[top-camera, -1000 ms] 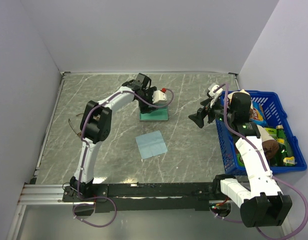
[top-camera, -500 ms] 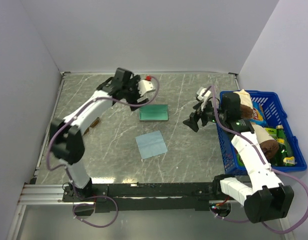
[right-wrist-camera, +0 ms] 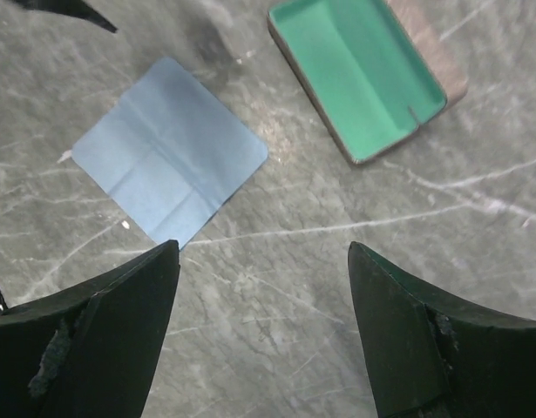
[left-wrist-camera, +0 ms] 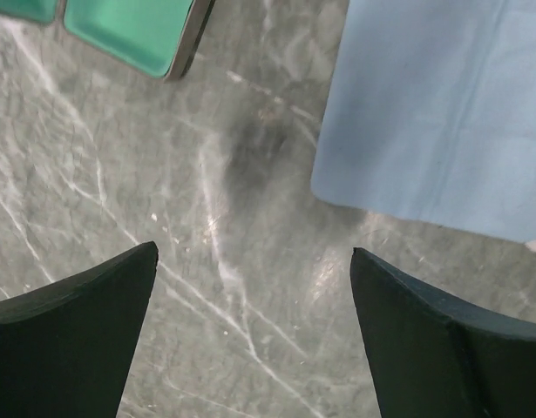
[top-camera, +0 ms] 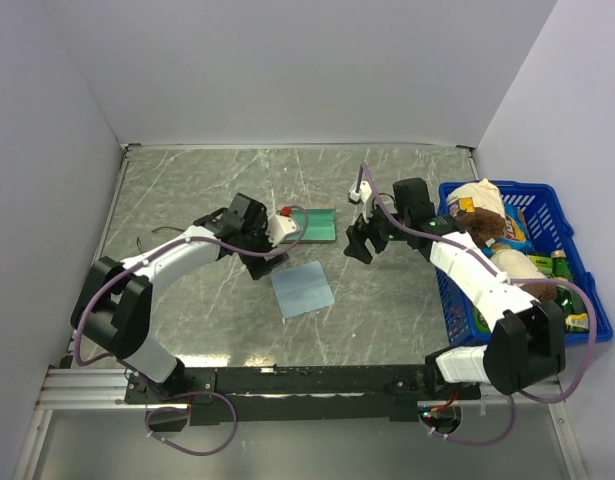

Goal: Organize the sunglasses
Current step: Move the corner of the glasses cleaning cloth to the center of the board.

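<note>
Hovering empty over the table, left gripper point(left-wrist-camera: 254, 261) was spread wide beside blue cloth point(left-wrist-camera: 442, 113) | right gripper point(right-wrist-camera: 263, 248) spread too, to the right of open green-lined case point(right-wrist-camera: 359, 83), probably kept ready for filling | sunglasses point(top-camera: 163, 232): only a thin dark trace left of the left arm, outside the case.

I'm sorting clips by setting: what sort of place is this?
Probably a robot lab test cell: marble-pattern tabletop boxed in by white walls, left arm and right arm bolted to a near-edge rail.

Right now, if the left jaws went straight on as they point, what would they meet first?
Likely bare table, between the blue cloth and the green-lined case; depth is hard to judge.
</note>
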Robot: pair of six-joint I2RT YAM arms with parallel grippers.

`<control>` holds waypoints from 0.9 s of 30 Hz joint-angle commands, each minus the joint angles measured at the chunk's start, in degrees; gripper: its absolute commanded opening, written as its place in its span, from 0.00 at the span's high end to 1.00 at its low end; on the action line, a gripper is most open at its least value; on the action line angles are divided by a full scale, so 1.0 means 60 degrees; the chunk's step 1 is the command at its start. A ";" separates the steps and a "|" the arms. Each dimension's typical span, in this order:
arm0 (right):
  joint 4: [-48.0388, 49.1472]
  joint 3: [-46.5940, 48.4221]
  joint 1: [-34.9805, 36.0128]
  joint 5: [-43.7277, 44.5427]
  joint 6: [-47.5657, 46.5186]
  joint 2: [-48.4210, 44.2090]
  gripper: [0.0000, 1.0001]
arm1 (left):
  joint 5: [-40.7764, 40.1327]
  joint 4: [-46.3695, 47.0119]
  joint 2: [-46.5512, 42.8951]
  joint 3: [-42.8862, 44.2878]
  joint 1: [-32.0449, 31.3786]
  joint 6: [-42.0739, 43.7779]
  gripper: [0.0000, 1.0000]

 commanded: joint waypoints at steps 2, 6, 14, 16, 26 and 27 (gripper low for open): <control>0.0151 0.0124 0.0062 0.0315 0.0069 -0.0235 0.18 | -0.0882 0.0780 0.0424 0.0391 -0.0485 -0.0591 0.03; 0.0122 -0.0125 0.0077 0.0256 -0.0297 -0.0573 0.24 | -0.0822 0.0998 0.0469 0.0363 -0.0836 -0.0460 0.04; 0.0137 -0.0316 0.0062 0.0124 -0.0591 -0.1115 0.25 | -0.2110 0.1410 0.1069 0.0099 -0.1496 -0.0313 0.04; 0.0166 -0.0360 0.0018 0.0080 -0.0605 -0.1217 0.25 | -0.2258 0.1381 0.1186 0.0099 -0.1599 -0.0298 0.03; 0.0239 -0.0419 -0.0128 -0.0198 -0.0518 -0.1511 0.27 | -0.3210 0.1336 0.1655 0.0011 -0.1950 -0.0049 0.03; 0.0239 -0.0419 -0.0128 -0.0256 -0.0489 -0.1540 0.27 | -0.3283 0.1380 0.1713 -0.0018 -0.1965 -0.0006 0.03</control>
